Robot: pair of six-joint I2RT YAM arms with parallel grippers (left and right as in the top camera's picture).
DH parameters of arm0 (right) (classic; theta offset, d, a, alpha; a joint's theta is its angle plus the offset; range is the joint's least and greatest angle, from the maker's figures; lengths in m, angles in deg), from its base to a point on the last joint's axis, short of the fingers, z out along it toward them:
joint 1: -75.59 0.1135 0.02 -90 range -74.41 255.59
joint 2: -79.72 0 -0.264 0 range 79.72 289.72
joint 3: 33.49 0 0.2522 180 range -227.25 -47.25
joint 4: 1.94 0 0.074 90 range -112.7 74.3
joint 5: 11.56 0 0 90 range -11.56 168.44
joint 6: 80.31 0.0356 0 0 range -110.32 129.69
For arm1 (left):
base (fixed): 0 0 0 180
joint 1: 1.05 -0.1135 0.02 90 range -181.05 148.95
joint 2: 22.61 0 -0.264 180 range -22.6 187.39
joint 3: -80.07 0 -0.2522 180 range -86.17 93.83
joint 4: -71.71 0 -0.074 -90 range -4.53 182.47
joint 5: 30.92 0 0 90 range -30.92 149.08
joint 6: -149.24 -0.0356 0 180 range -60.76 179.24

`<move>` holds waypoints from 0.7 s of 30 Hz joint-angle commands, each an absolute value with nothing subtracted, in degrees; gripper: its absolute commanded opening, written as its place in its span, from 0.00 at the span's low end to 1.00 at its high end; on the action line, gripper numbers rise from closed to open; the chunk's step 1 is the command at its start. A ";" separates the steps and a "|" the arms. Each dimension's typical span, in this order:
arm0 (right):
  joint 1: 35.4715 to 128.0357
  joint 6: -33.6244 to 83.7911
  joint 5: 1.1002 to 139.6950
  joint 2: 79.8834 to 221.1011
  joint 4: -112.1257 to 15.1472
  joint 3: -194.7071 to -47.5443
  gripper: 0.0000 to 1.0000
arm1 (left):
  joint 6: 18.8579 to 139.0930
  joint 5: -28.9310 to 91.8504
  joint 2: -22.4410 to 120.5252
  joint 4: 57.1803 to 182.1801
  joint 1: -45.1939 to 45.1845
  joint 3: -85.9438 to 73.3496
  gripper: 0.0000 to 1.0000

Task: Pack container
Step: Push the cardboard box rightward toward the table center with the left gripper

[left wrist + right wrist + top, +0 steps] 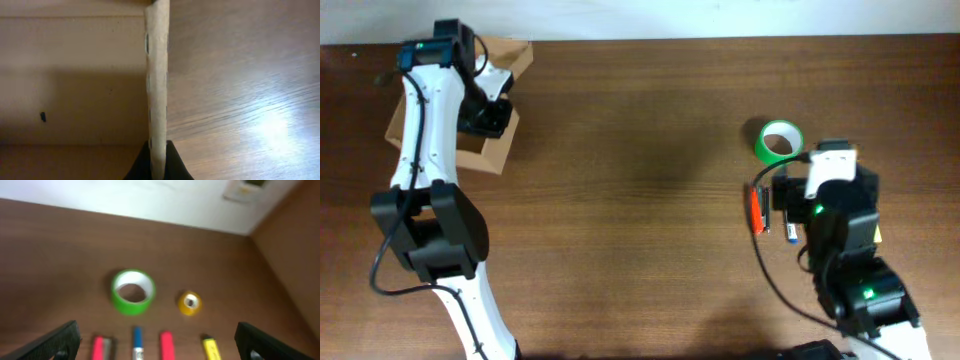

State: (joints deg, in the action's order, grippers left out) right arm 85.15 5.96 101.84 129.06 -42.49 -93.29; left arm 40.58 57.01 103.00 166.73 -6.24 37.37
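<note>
The tan cardboard container stands open at the far left of the table. My left gripper is shut on its right wall; in the left wrist view the wall's edge runs up between my black fingers, with the box's bare inside to the left. My right gripper is open above a row of pens: a pink-and-grey one, a blue one, a pink one and a yellow one. A green tape roll and a small yellow roll lie beyond them.
In the overhead view the green tape roll lies just beyond my right arm, and a red pen and a blue pen show beside it. The table's far edge meets a white wall.
</note>
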 commanded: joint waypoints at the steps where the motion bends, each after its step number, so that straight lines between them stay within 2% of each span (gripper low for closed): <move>1: 77.09 5.61 95.98 133.04 -44.65 -99.15 0.99 | 41.68 57.40 103.17 167.40 -4.65 39.69 0.02; 5: 62.03 5.63 87.33 142.04 -49.61 -108.94 0.99 | 43.21 57.40 103.17 166.97 0.36 39.67 0.02; 7: 57.53 5.61 87.19 144.97 -50.69 -111.32 0.99 | 45.46 57.40 103.17 165.24 3.92 39.69 0.02; 16: 51.36 5.59 87.24 146.63 -50.62 -111.39 0.99 | 63.75 57.69 103.17 160.50 16.75 42.99 0.02; 21: 51.16 5.57 87.24 146.63 -50.58 -111.39 0.99 | 75.21 63.06 103.17 160.13 23.46 44.28 0.02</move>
